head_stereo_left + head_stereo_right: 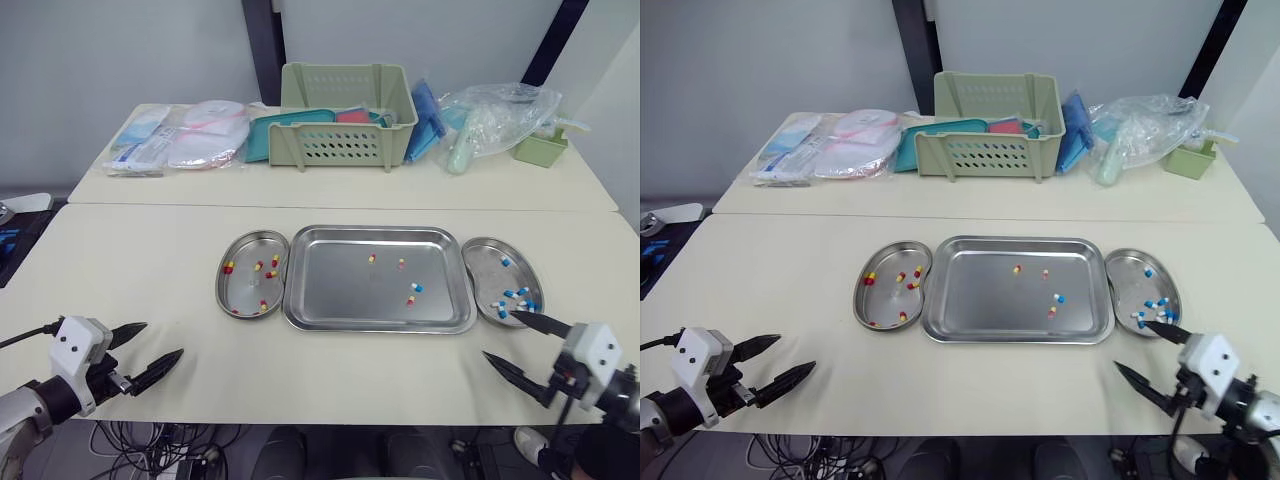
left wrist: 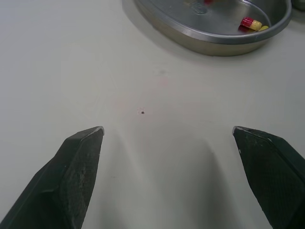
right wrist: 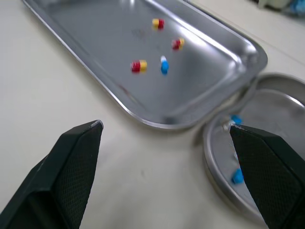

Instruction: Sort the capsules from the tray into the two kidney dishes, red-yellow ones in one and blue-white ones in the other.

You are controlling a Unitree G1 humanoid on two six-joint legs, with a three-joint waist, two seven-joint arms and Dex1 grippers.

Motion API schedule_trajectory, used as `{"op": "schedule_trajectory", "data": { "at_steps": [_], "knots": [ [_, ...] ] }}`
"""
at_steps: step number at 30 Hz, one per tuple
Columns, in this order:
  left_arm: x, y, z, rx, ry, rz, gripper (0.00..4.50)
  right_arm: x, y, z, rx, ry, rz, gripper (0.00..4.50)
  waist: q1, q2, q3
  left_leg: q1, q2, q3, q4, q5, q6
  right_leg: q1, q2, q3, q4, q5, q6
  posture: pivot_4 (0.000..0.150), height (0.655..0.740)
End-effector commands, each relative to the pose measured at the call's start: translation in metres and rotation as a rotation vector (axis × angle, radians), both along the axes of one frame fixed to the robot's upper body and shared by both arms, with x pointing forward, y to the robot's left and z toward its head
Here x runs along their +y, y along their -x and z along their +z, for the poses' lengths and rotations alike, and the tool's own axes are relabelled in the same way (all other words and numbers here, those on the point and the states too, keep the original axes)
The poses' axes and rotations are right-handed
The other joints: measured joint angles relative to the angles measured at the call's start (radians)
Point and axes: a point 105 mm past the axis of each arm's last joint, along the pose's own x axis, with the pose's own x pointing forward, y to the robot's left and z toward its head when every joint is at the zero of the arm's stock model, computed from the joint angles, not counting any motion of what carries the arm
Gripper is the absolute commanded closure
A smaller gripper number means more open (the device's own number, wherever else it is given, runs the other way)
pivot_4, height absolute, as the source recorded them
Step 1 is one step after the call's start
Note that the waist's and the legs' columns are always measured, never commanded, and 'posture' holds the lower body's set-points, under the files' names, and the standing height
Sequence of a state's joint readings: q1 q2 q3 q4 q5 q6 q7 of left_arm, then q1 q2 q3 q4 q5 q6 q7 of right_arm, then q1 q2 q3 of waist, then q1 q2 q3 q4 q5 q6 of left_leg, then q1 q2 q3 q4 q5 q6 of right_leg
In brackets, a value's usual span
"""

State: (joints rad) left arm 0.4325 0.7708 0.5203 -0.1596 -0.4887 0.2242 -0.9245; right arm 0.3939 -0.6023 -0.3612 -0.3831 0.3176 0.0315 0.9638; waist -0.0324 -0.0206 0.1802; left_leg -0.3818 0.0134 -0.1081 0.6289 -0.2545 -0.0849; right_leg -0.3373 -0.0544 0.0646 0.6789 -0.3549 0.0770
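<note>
At the near edge of a cream table (image 1: 150, 250), two grippers with black fingers sit low, one towards each front corner. The left gripper (image 1: 165, 339) has its fingers spread wide apart and holds nothing; bare tabletop shows between them. The right gripper (image 1: 498, 334) is likewise spread wide and empty, with one fingertip near the front rim of the right dish (image 1: 483, 262).

Beyond the grippers, in the middle of the table, lies a rectangular steel tray (image 1: 335, 285). Four capsules rest in its right half. Three are red-yellow capsules (image 1: 371, 258). The fourth is a blue-white capsule (image 1: 417, 287), which lies just beside one of the red-yellow ones.

Against the tray's left side sits the left dish (image 1: 243, 288), kidney-shaped and steel, holding a scattered red-yellow group (image 1: 270, 274). The right dish, the same shape, sits against the tray's right side and holds a blue-white group (image 1: 508, 294), mostly gathered at its near end.

Farther back, a second table (image 1: 330, 185) butts against the first. On it stand a pale green basket (image 1: 345, 135) in the middle, flat sealed packets (image 1: 180, 140) to the left, a teal lid (image 1: 268, 135) beside the basket, and clear plastic bags (image 1: 500, 115) and a small green box (image 1: 540, 148) to the right.
</note>
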Motion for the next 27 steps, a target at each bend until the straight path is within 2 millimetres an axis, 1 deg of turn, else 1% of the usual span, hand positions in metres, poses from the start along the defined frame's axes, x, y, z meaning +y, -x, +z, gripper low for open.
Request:
{"op": "schedule_trajectory", "data": {
  "at_steps": [1, 5, 6, 8, 12, 13, 16, 19, 21, 24, 27],
  "knots": [
    [-0.002, 0.002, 0.019, -0.048, -0.007, 0.003, 0.00, 0.011, -0.004, 0.002, -0.051, -0.007, 0.006, 0.04, 0.000, 0.000, 0.000, 0.000, 0.000, 0.000, 0.000, 0.000, 0.000, 0.000, 0.000, 0.000, 0.000, 0.000, 0.000, 0.150, 0.7400],
    [-0.007, 0.004, 0.024, -0.050, 0.013, -0.010, 0.00, 0.019, -0.006, -0.002, -0.056, -0.030, 0.009, 0.04, 0.001, 0.000, 0.000, 0.000, 0.000, 0.000, 0.000, 0.000, 0.000, 0.000, 0.000, 0.000, 0.000, 0.000, 0.000, 0.150, 0.7400],
    [-0.013, 0.004, 0.024, -0.050, 0.026, -0.027, 0.00, 0.021, -0.006, -0.002, -0.057, -0.036, 0.012, 0.04, 0.001, 0.000, 0.000, 0.000, 0.000, 0.000, 0.000, 0.000, 0.000, 0.000, 0.000, 0.000, 0.000, 0.000, 0.000, 0.150, 0.7400],
    [-0.028, 0.002, 0.025, -0.055, 0.064, -0.056, 0.00, 0.025, -0.005, -0.003, -0.057, -0.041, 0.018, 0.04, 0.001, 0.000, 0.000, 0.000, 0.000, 0.000, 0.000, 0.000, 0.000, 0.000, 0.000, 0.000, 0.000, 0.000, 0.000, 0.150, 0.7400],
    [-0.075, -0.011, 0.034, -0.097, 0.141, -0.147, 0.00, 0.032, -0.003, -0.004, -0.056, -0.048, 0.033, 0.04, 0.004, -0.001, 0.000, 0.000, 0.000, 0.000, 0.001, 0.000, 0.000, 0.000, 0.000, 0.000, 0.000, 0.000, 0.000, 0.150, 0.7400],
    [-0.084, -0.015, 0.036, -0.107, 0.154, -0.155, 0.00, 0.035, -0.003, -0.004, -0.057, -0.052, 0.037, 0.04, 0.004, -0.001, 0.000, 0.000, 0.000, 0.000, 0.001, 0.000, 0.000, 0.001, 0.000, 0.000, 0.000, 0.000, 0.000, 0.150, 0.7400],
    [-0.121, -0.037, 0.040, -0.142, 0.172, -0.192, 0.00, 0.042, -0.003, -0.002, -0.061, -0.067, 0.046, 0.04, 0.005, 0.000, 0.000, 0.000, -0.001, -0.001, 0.001, 0.000, 0.000, 0.001, 0.000, 0.000, 0.000, 0.000, 0.000, 0.150, 0.7400],
    [-0.153, -0.057, 0.042, -0.158, 0.182, -0.217, 0.00, 0.047, -0.004, 0.000, -0.066, -0.080, 0.045, 0.04, 0.003, 0.000, -0.001, 0.000, -0.001, -0.001, 0.001, 0.000, 0.000, 0.001, 0.000, 0.000, 0.001, 0.000, 0.000, 0.150, 0.7400],
    [-0.171, -0.072, 0.044, -0.169, 0.188, -0.216, 0.00, 0.049, -0.004, 0.001, -0.067, -0.085, 0.043, 0.04, 0.004, -0.001, 0.000, 0.000, -0.001, -0.001, 0.001, 0.000, 0.000, 0.001, 0.000, -0.001, 0.001, 0.000, 0.000, 0.150, 0.7400],
    [-0.201, -0.101, 0.044, -0.176, 0.170, -0.212, 0.00, 0.051, -0.006, 0.002, -0.070, -0.100, 0.028, 0.04, 0.003, -0.001, -0.001, 0.000, -0.001, -0.001, 0.002, 0.000, 0.000, 0.001, 0.000, -0.001, 0.001, 0.000, 0.000, 0.150, 0.7400],
    [-0.221, -0.120, 0.044, -0.176, 0.159, -0.203, 0.00, 0.055, -0.008, 0.003, -0.072, -0.108, 0.022, 0.04, -0.003, 0.000, -0.001, 0.000, -0.001, -0.001, 0.002, 0.000, 0.000, 0.001, 0.000, 0.000, 0.001, 0.000, 0.000, 0.150, 0.7400]
  ]
}}
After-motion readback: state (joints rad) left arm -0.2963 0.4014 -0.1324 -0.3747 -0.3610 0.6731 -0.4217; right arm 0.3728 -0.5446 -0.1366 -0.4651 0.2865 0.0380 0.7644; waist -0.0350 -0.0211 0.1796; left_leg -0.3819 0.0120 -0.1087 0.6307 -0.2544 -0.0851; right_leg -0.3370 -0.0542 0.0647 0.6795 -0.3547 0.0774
